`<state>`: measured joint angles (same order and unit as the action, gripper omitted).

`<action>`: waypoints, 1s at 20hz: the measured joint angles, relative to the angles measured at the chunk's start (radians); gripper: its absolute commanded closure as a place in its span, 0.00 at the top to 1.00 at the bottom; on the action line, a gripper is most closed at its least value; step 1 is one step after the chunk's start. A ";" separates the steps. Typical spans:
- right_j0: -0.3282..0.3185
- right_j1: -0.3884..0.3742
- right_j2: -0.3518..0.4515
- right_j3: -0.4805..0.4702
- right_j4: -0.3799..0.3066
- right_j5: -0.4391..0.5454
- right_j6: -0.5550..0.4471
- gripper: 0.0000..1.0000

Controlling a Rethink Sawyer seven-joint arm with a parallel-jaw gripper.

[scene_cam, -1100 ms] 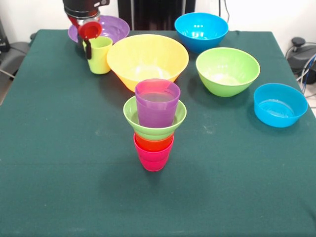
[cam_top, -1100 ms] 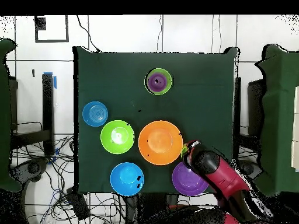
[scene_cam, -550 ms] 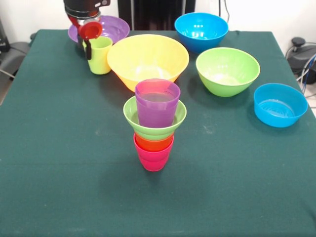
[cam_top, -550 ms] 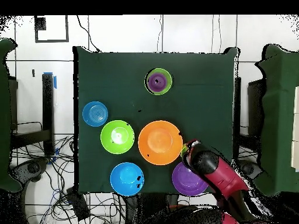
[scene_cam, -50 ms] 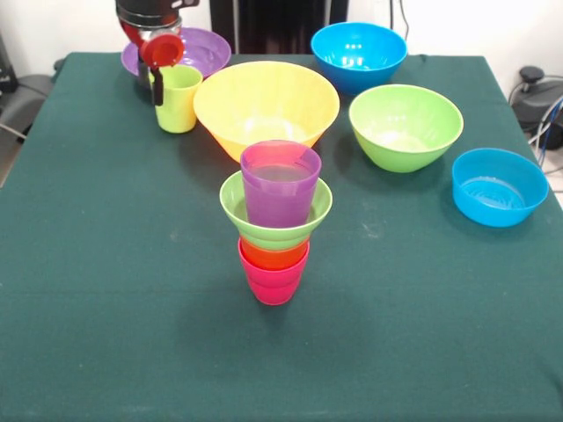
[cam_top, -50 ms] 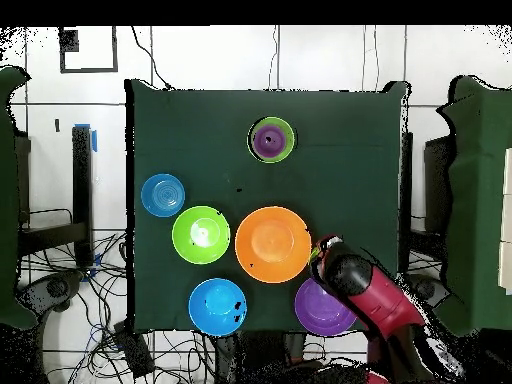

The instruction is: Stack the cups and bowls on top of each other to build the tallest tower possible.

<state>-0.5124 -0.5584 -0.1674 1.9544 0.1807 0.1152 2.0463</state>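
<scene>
The tower stands mid-table: a red-pink cup (scene_cam, -50 ms: 274,283) lowest, an orange cup (scene_cam, -50 ms: 274,255) nested in it, then a small lime green bowl (scene_cam, -50 ms: 275,232) with a purple cup (scene_cam, -50 ms: 280,186) inside. From overhead the tower (cam_top, -50 ms: 272,140) shows as a purple disc in a green ring. A lime green cup (scene_cam, -50 ms: 180,101) stands at the far left, touching the orange-yellow bowl (scene_cam, -50 ms: 266,101). My gripper (scene_cam, -50 ms: 162,86) is shut on that cup's left rim, one black finger outside the wall. In the overhead view the gripper (cam_top, -50 ms: 325,252) covers most of the cup.
A purple bowl (scene_cam, -50 ms: 198,48) sits just behind the gripper. A large blue bowl (scene_cam, -50 ms: 358,53), a medium lime green bowl (scene_cam, -50 ms: 405,123) and a smaller blue bowl (scene_cam, -50 ms: 499,186) stand along the far and right side. The green table (scene_cam, -50 ms: 106,334) stretches in front of the tower.
The gripper and lime green cup crept slightly right, and the orange-yellow bowl slid a little right with them. The tower has not moved.
</scene>
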 measured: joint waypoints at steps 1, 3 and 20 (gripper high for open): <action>0.002 -0.001 -0.001 0.000 0.003 0.000 0.000 1.00; 0.007 -0.005 -0.003 0.000 0.007 0.000 0.000 1.00; 0.023 -0.017 -0.013 0.000 0.039 0.000 0.000 1.00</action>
<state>-0.4889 -0.5756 -0.1802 1.9547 0.2199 0.1154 2.0465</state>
